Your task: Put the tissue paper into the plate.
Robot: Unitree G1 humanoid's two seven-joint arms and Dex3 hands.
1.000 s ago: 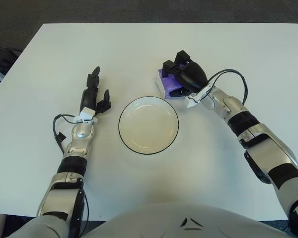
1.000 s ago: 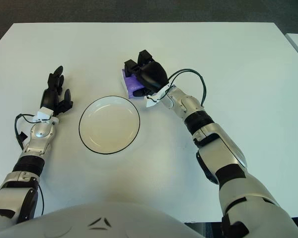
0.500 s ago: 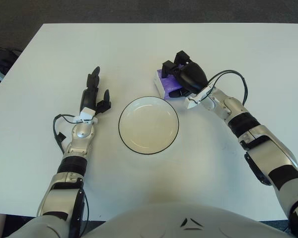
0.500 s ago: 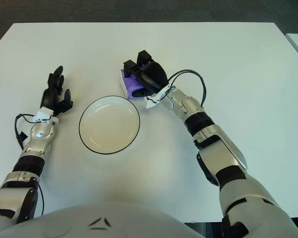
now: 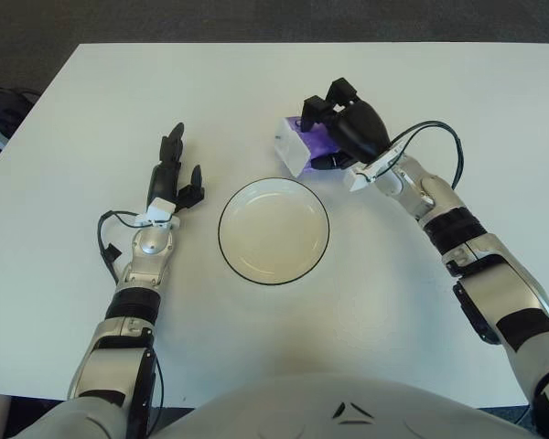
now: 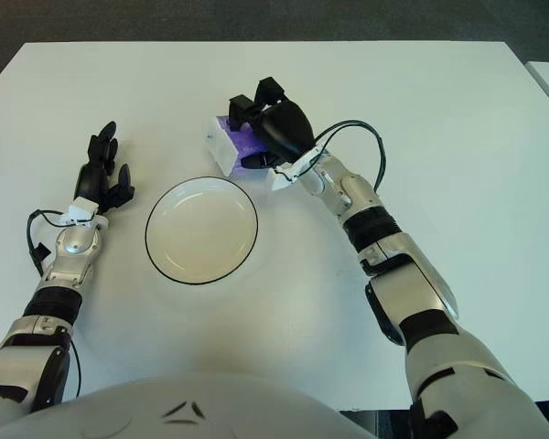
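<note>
Right hand point(image 5: 346, 131) pinching the tissue pack point(image 5: 297, 144) has lifted and tilted it off the worktop point(image 5: 91, 101), just beyond the plate point(image 5: 274, 230). Grasp secured; carry to plate next. Left hand point(image 5: 171, 178) idle, fingers spread, left of plate.

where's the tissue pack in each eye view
Left eye view: the tissue pack sits right of centre in the upper half, gripped by the right hand, just above the plate's upper right rim.
Right eye view: the tissue pack shows left of centre in the upper half, in the same grip.
Shared landmark: the black-rimmed plate, directly below the pack in both views.
</note>
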